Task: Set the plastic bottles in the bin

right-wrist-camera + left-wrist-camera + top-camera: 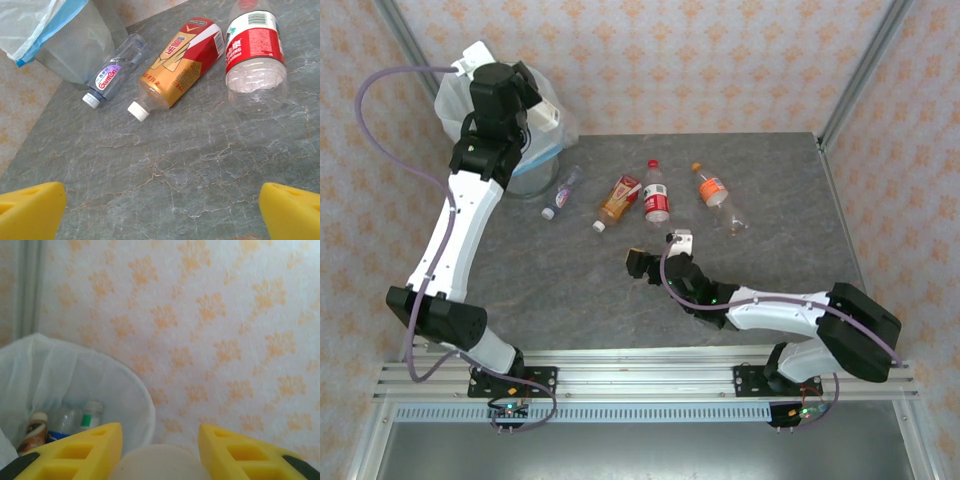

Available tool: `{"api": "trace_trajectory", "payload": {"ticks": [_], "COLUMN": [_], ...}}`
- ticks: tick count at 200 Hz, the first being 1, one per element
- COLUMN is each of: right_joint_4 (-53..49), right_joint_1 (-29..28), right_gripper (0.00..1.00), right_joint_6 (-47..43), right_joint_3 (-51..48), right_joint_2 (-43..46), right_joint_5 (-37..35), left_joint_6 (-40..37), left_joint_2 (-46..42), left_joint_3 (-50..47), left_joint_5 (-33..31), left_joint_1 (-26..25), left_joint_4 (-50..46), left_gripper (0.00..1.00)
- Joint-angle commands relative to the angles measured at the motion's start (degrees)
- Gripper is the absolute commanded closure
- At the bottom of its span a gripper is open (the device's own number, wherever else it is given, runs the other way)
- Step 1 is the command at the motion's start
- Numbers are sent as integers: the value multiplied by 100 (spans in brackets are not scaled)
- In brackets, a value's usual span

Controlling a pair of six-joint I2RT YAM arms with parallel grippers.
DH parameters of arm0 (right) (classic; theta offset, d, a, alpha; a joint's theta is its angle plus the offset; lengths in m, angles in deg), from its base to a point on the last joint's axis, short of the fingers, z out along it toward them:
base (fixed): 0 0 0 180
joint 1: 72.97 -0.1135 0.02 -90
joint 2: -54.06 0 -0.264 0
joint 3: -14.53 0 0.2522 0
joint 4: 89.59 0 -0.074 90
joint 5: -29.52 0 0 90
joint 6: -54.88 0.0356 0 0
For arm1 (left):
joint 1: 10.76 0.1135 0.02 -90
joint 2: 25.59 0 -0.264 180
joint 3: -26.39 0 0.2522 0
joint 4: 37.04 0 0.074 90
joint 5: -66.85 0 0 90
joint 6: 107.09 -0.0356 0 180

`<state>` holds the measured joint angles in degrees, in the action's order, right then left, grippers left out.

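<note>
Open table (165, 175) fronts the bottles (177, 65); bin (75, 50) crowds their left

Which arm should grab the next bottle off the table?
Right. The right gripper is open, just short of the gold-label bottle and red-label bottle; the left gripper is over the bin, shut on a pale round thing.

Both arms same build: white link shells, black joint housings, on L arm (455, 225) and R arm (775, 312). Lilac cable (395, 72) runs along each. Yellow plastic fingers (75, 450) w/ rect pockets, black at edges. Black base plates (515, 380).
</note>
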<state>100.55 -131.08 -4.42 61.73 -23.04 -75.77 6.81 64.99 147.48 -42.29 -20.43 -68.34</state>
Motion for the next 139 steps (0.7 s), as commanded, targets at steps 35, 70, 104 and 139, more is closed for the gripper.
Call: {"api": "trace_trajectory", "payload": {"ticks": [35,70,104,139], "right_joint_4": [291,370,216,11], "right_joint_1": [-16,-11,-13,-16], "right_gripper": [1,1,1,1], "right_joint_6": [203,271,109,-201], "right_joint_3": [-255,-419,-435,-407], "right_joint_2": [316,453,624,841], "right_joint_5": [-448,-523,-250,-24], "left_joint_6": [-545,-560,-15,-14], "left_joint_2": [768,1557,2713,3589], "left_joint_3": [1014,2165,3842,4883], "left_joint_5": [-1538,-1811,-2085,-2499], "left_joint_1": [356,596,838,1050], "left_joint_4": [1211,837,-431,-623], "left_gripper": [100,100,100,100]}}
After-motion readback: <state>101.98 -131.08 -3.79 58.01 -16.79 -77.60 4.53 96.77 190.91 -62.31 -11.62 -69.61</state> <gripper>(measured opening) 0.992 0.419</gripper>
